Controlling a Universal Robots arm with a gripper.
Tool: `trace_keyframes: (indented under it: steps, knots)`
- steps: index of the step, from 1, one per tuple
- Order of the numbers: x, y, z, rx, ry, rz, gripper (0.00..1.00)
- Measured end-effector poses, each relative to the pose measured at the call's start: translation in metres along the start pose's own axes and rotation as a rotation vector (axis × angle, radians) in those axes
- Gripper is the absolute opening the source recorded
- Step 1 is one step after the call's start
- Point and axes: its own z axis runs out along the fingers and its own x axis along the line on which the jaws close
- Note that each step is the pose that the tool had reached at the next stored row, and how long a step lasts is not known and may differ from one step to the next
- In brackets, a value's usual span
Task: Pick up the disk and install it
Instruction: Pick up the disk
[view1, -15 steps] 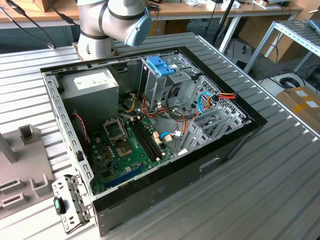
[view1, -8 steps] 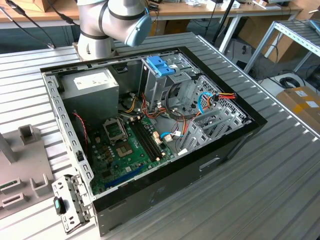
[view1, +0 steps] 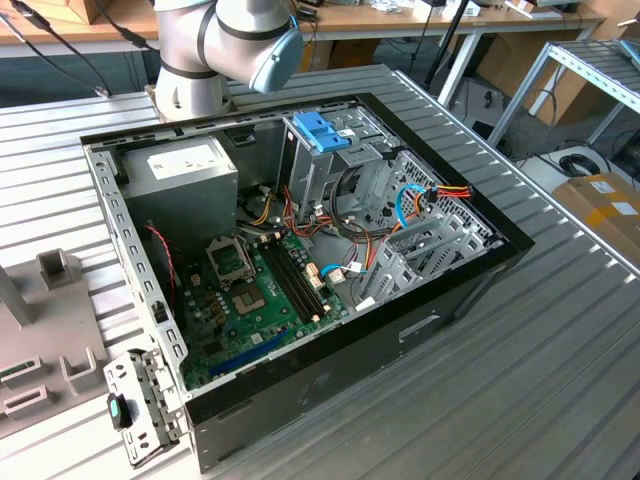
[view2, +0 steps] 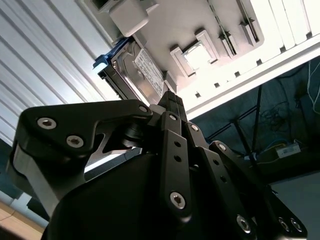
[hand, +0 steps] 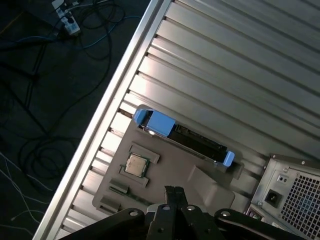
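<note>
the claw hangs above a grey fixture tray with its two fingers pressed together, gripping nothing. the disk stands on its long edge in a slot at the tray's far side, well clear of the fingertips. its dark body sits between bright blue carrier ends. in the second wrist view the disk shows its metal face and a white label just past the closed claw. a square processor chip lies in a pocket of the same tray, near the disk.

the tray rests on a ribbed metal surface of long parallel slats, close to the surface's edge. past that edge is a dark floor strewn with loose cables and a power strip.

in the exterior view the open computer case lies on the ribbed surface, motherboard facing up, with the robot arm rising behind it. wooden workbenches line the back of the room. a metal rack and a cardboard box stand at the exterior view's right.
</note>
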Motion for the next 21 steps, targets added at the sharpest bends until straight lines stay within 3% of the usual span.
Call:
trace_keyframes:
  steps: [12, 21]
  knots:
    - [0.0000, 0.0000, 0.0000, -0.0020, 0.0035, -0.083, 0.10]
    - [0.0000, 0.0000, 0.0000, -0.0042, 0.0074, -0.173, 0.10]
